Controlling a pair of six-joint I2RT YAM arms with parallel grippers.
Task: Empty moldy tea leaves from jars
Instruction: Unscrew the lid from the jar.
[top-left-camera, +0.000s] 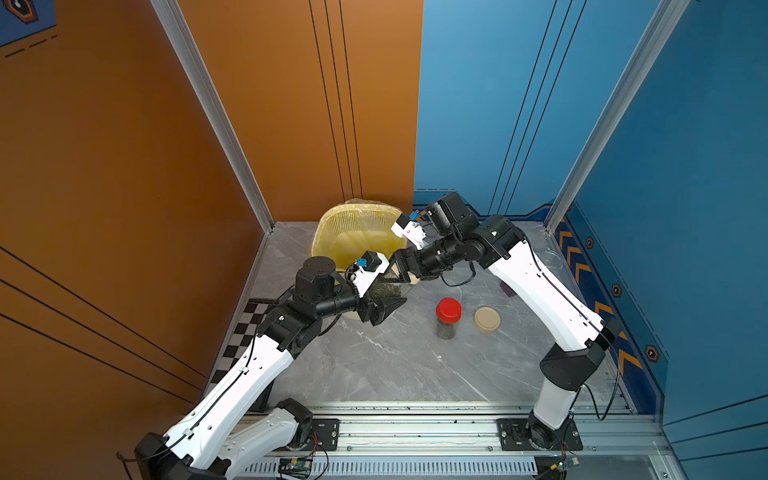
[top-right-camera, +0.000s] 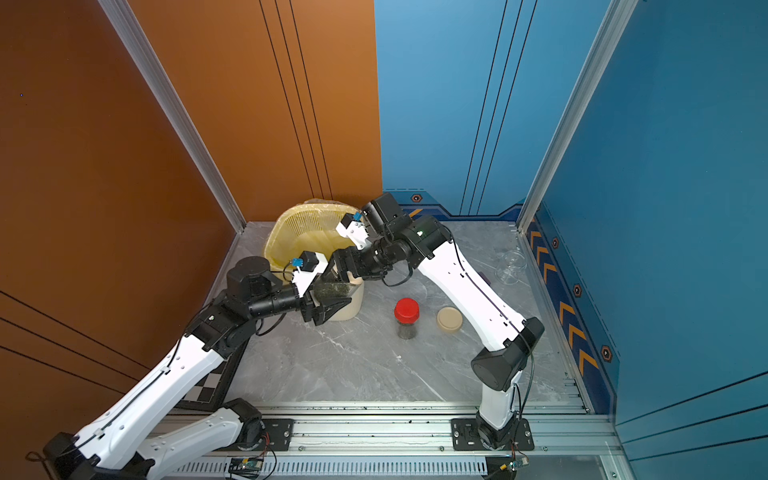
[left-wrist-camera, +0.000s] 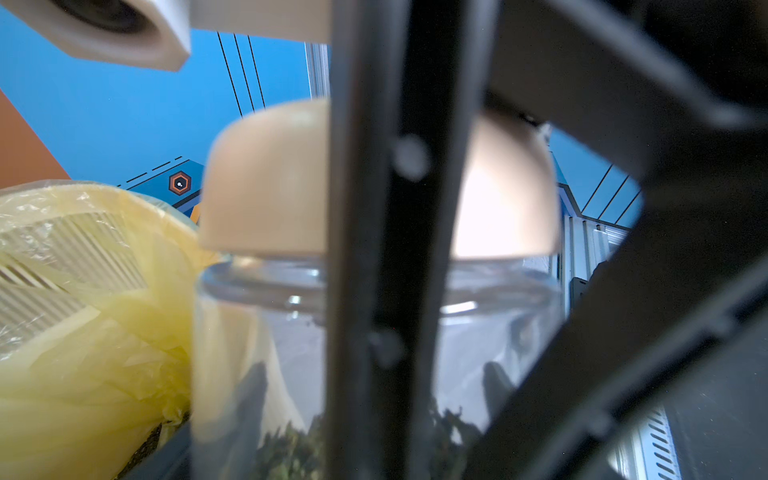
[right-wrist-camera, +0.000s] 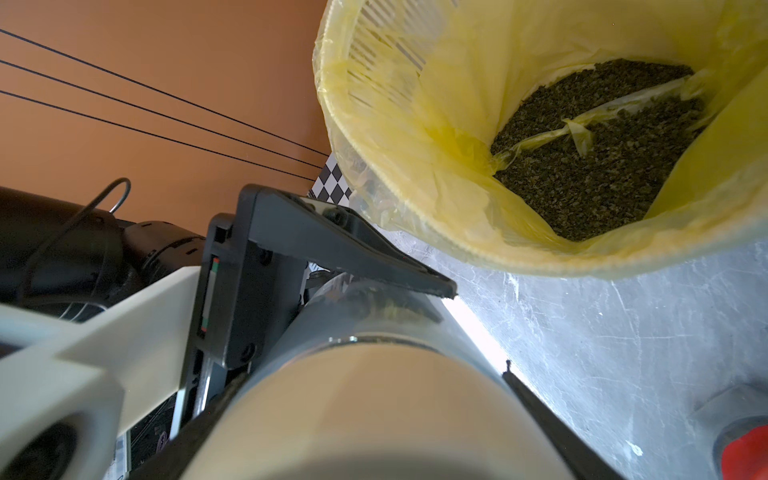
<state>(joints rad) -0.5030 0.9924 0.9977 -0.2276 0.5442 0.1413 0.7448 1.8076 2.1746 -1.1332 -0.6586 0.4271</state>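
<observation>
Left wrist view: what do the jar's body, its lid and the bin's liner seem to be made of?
The jar body looks like glossy clear glass, maybe plastic: see-through, with a glinting shoulder. The lid is smooth beige, probably satin plastic: even colour, one soft highlight. The liner is thin yellow plastic film: translucent and crinkled.

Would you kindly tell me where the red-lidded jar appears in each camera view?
Top view: red-lidded jar, centre, beside a beige lid.
Top view: same spot.
Left wrist: not in it.
Right wrist: cut off at the edge.
Shared landmark: yellow-bagged bin, in all four.
</observation>
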